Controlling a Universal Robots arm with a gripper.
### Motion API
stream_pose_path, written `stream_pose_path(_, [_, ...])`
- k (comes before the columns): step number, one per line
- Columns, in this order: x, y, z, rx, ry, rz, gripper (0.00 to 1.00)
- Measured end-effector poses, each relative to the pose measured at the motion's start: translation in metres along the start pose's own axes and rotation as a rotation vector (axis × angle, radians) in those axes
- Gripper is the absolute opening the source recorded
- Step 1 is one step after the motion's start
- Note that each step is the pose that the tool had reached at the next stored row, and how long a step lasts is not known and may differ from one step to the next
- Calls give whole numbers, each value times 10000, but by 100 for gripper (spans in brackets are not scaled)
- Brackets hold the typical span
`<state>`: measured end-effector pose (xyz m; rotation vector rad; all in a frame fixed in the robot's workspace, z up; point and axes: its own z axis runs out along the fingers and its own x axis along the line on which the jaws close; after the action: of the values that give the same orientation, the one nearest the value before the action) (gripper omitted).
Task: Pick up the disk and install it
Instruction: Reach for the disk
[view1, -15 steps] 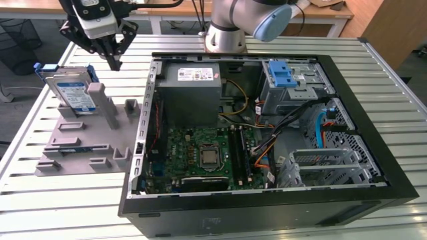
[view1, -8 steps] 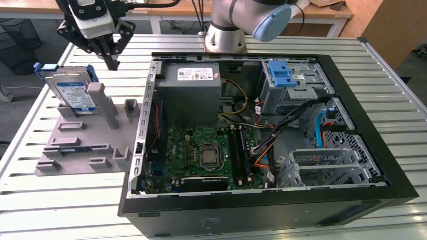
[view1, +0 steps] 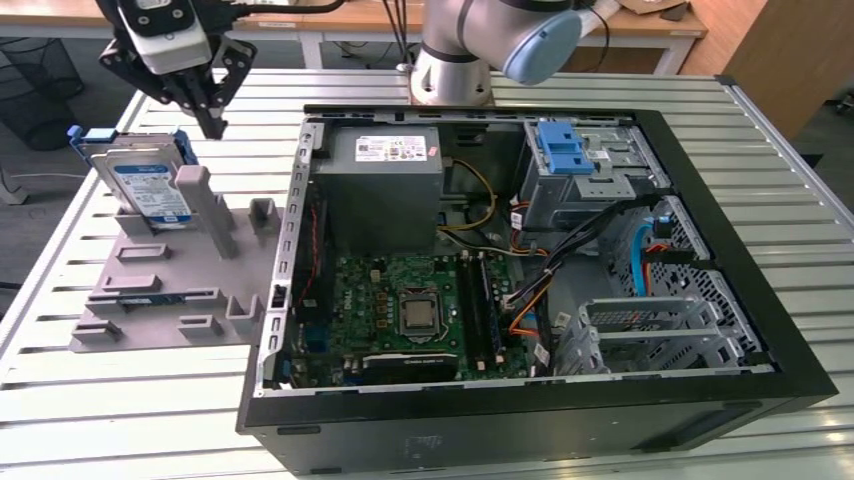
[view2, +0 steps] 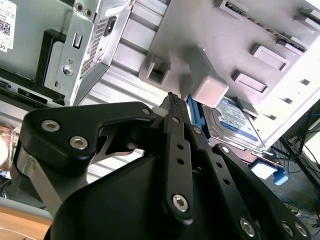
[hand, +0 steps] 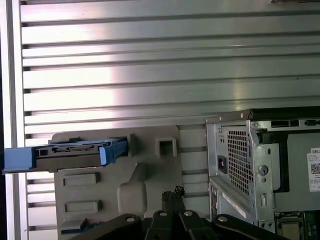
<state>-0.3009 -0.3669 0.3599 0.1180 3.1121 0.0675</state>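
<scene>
The disk (view1: 147, 180) is a silver drive with a white-and-blue label in a blue carrier. It stands on edge, leaning in the grey plastic holder (view1: 160, 290) on the exterior view's left. My gripper (view1: 214, 125) hangs just above and beside the disk's upper corner, fingers pressed together with nothing between them. In the second wrist view the disk (view2: 235, 120) lies beyond my fingertips (view2: 173, 100), behind a grey post. The first wrist view looks down on the disk's top edge (hand: 75, 152), off to one side of my gripper (hand: 172, 192).
The open computer case (view1: 534, 250) lies flat on the slatted metal table (view1: 80, 400), right of the holder. Inside are the grey power supply (view1: 380, 185), the motherboard (view1: 414, 310) and a metal drive bay with a blue latch (view1: 567, 150). The arm's base (view1: 454, 60) stands behind.
</scene>
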Motion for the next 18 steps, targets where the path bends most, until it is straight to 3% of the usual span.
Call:
stream_pose_path(6, [56, 57, 11, 2, 19, 2, 11])
stream_pose_path(18, [66, 57, 20, 4, 45, 3, 11])
